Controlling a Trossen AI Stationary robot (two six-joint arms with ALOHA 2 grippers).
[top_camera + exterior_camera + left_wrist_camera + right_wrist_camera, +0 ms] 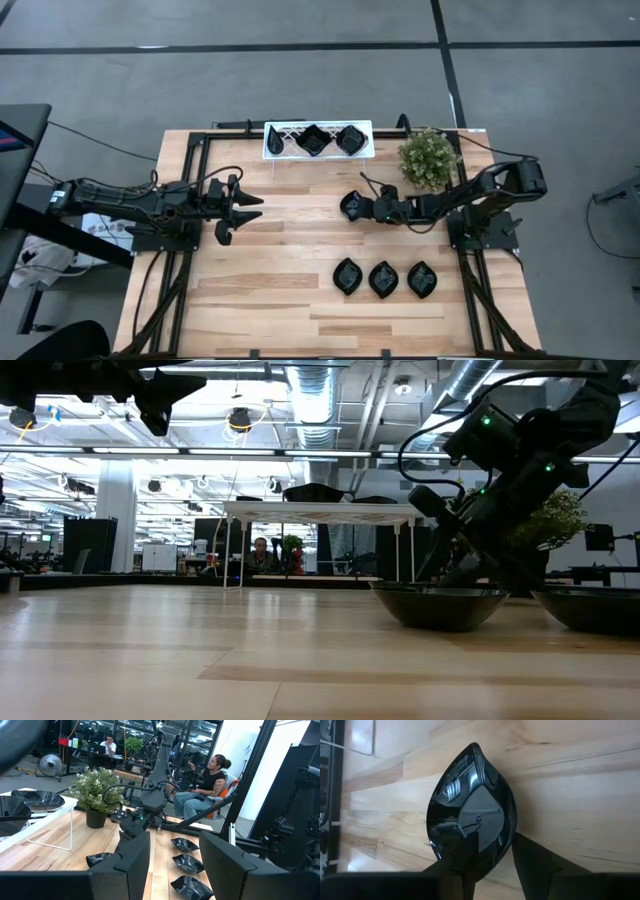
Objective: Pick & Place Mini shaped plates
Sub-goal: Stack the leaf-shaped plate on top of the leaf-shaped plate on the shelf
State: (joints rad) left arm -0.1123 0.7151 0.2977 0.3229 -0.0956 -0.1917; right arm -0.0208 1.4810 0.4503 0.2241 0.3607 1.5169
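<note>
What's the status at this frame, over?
Right gripper low, jaws astride rim of leaf plate, grip unconfirmed. Left gripper idle, jaws open. Three plates in white tray, three on table. Nothing blocking.

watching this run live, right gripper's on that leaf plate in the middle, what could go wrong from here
1. The right gripper only pinches the rim of the glossy leaf plate, with one finger over the edge; it could slip or tip out on lifting.
2. The potted plant stands close beside the right arm, so a swing toward the white tray might brush it.
3. Three plates already fill part of the tray, so a careless drop could knock them.
</note>
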